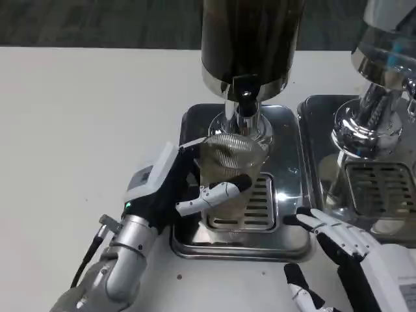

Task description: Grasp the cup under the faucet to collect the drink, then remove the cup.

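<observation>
Head view gives you the white table (71, 130) spread across the left and middle, with a dark floor strip along the top edge. Standing on it is the drink dispenser (250, 39), its dark cylinder rising out of frame above a chrome collar, and below that the steel drip tray (292, 195) with a slotted grate (260, 208) at its centre. To your right sits a second dispenser (383, 71), chrome and partly cut off by the frame, over its own tray (325, 149).

Your left hand (175, 188) reaches in from the lower left on its silver forearm, and its fingers (218, 194) wrap around the clear ribbed cup (231, 162), grasping it. The cup stands upright on the grate, directly beneath the faucet (244, 107), with its rim close under the spout. You cannot tell from the frame whether liquid is flowing.

Your right hand (338, 244) lies low at the lower right, near the front right corner of the tray, fingers spread and released, holding nothing.
</observation>
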You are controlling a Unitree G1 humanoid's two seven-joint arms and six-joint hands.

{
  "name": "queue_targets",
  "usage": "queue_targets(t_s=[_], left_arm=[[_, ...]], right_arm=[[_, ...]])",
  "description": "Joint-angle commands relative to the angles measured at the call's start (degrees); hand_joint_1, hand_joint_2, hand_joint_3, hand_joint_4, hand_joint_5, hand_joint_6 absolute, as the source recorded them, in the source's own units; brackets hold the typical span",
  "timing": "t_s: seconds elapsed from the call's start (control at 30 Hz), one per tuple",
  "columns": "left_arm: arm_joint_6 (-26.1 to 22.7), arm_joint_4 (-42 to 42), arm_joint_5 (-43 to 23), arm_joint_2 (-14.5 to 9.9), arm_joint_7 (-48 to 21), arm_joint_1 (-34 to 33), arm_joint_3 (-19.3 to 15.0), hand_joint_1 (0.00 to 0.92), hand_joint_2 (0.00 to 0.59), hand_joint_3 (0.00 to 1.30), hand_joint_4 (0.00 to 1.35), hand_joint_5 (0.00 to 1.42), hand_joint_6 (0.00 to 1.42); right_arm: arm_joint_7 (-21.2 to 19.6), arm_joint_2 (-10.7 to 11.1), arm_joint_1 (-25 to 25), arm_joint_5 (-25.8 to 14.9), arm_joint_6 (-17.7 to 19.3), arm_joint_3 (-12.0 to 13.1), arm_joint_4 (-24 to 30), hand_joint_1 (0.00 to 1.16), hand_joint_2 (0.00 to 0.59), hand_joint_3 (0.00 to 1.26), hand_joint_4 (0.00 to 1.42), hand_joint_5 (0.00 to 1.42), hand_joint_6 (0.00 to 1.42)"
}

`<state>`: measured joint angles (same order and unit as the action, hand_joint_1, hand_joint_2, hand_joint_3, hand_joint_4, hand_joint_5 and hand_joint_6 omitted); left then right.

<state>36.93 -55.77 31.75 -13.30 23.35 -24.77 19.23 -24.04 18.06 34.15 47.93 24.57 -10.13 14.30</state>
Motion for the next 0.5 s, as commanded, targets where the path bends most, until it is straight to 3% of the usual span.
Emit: queue_targets(t_s=[0.03, 0.4, 0.5], left_arm=[[2.0, 0.5, 0.1, 0.4, -0.5, 1.0, 1.0, 0.113, 0.082, 0.47, 0.56, 0.79, 0.86], [2.6, 0.2, 0.5, 0.7, 2.3, 1.9, 0.7, 0.149, 0.094, 0.48, 0.59, 0.81, 0.84], [2.7, -0.1, 0.5, 0.8, 2.2, 1.9, 0.8, 0.152, 0.095, 0.44, 0.52, 0.77, 0.80]], right_arm=[[-0.1, -0.7, 0.3, -0.7, -0.4, -0.1, 0.1, 0.42, 0.461, 0.31, 0.21, 0.25, 0.27], [0.1, -0.4, 0.0, -1.1, 0.0, 0.2, -0.2, 0.42, 0.461, 0.31, 0.21, 0.26, 0.28], [0.3, -0.2, -0.3, -1.4, 0.0, 0.4, -0.2, 0.42, 0.461, 0.31, 0.21, 0.26, 0.28]])
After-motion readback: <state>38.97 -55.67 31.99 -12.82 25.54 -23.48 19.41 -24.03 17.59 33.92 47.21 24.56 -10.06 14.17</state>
